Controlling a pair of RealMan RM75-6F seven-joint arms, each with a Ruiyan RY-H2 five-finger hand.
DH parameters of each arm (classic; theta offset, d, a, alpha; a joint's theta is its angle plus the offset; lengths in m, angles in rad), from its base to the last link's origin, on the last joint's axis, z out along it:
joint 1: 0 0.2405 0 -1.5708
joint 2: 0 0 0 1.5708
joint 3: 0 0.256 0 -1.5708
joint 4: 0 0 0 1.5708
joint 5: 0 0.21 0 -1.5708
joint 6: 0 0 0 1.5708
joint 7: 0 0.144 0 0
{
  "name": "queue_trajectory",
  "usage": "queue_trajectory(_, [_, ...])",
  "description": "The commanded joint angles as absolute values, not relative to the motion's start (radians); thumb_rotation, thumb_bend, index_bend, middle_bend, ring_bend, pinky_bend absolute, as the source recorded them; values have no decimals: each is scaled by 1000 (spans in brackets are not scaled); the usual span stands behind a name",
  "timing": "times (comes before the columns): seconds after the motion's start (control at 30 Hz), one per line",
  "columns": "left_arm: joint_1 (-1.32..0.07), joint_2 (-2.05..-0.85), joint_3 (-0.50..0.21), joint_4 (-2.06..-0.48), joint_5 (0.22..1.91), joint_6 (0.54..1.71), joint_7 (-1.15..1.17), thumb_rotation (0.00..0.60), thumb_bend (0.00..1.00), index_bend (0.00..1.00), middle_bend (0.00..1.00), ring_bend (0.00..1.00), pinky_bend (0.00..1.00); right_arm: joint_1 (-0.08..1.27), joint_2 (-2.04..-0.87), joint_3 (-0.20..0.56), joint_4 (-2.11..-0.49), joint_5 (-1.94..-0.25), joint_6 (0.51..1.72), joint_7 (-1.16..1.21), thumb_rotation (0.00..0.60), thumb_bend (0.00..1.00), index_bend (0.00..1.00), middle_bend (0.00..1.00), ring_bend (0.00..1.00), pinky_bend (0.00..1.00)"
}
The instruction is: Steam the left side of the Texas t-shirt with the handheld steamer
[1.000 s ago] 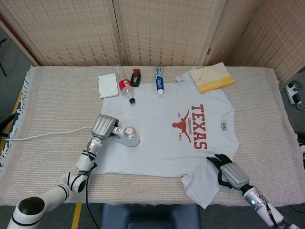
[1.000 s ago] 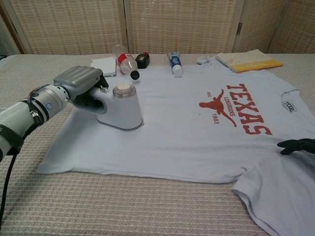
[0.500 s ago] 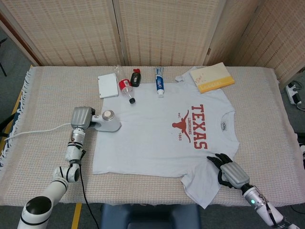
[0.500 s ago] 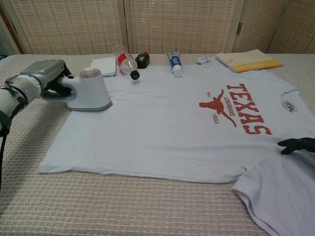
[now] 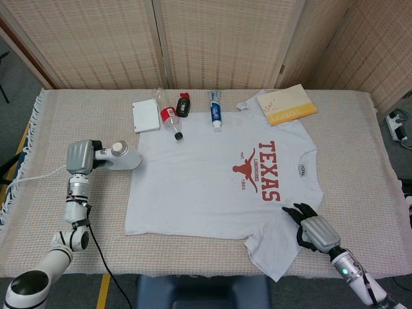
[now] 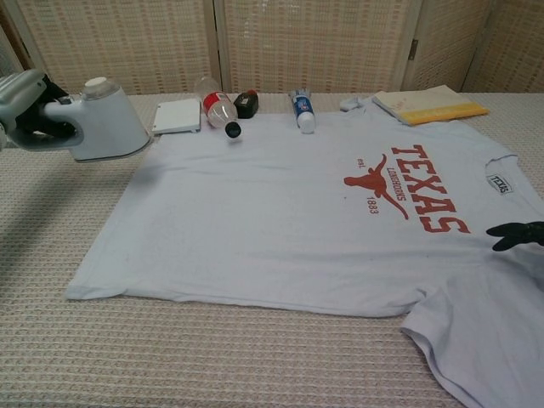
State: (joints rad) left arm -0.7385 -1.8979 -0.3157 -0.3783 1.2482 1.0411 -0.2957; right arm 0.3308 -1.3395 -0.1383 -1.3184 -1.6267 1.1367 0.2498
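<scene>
While I hold off the cloth: plan first.
Left hand (image 5: 80, 157): gripping the steamer (image 5: 121, 156), beside the t-shirt (image 5: 206, 187), off its left edge.
Right hand (image 5: 313, 232): fingers spread flat, pinning a sleeve.
Doing it well: sweep back slowly, soleplate level, cord (image 5: 35, 175) clear.

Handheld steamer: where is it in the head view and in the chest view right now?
Head view: the handheld steamer sits at left-centre, just off the t-shirt's left edge, held by the left robot hand.
Chest view: the steamer is at upper left, with the hand at the frame edge.
Shared landmark: the white card beside the bottle.
</scene>
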Motion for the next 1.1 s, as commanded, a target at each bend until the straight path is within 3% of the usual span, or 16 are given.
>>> queue_trajectory(0.03, [-688,-1868,-276,-397,1276,1072,-284,600,399,881,977,811,749,329,-1334,-134,-1323,-1627,1144,251,391,1000,0,131,0,15])
queue_trajectory(0.4, [-642,-1891,-270,-324,1244,993,-250,600,372,832,915,751,748,320,-1326,-134,-1334,-1635,1163,248,388,1000,0,131,0,15])
queue_trajectory(0.47, [-641,-1899,-276,-313,1233,977,-230,600,330,741,793,638,737,319,-1323,-133,-1339,-1636,1167,244,390,1000,0,131,0,15])
queue_trajectory(0.53, [-641,-1903,-284,-314,1222,965,-213,600,271,486,531,407,674,318,-1320,-131,-1343,-1636,1170,242,391,1000,0,131,0,15])
queue_trajectory(0.63, [-639,-1899,-298,-337,1204,957,-189,600,168,120,207,127,450,316,-1316,-130,-1349,-1634,1173,239,390,1000,0,131,0,15])
queue_trajectory(0.67, [-637,-1893,-302,-354,1199,957,-185,600,125,49,124,59,364,314,-1314,-130,-1351,-1634,1175,238,390,1000,0,131,0,15])
queue_trajectory(0.73, [-631,-1880,-307,-383,1193,960,-176,600,52,1,26,3,234,313,-1312,-130,-1353,-1633,1177,239,391,1000,0,131,0,15])
queue_trajectory(0.83, [-612,-1840,-310,-459,1184,967,-143,600,1,0,0,0,150,309,-1307,-127,-1355,-1631,1185,240,390,1000,0,131,0,15])
queue_trajectory(1.0, [-567,-1745,-316,-631,1152,976,-36,600,0,0,0,0,113,303,-1293,-115,-1362,-1627,1205,243,391,980,0,131,0,15])
queue_trajectory(1.07, [-545,-1703,-321,-713,1136,995,8,600,0,0,0,0,114,300,-1284,-107,-1366,-1622,1216,237,390,869,0,131,0,15])
queue_trajectory(1.1, [-534,-1685,-322,-748,1130,1003,22,600,0,0,0,0,116,298,-1279,-103,-1369,-1619,1221,231,392,752,0,131,0,15])
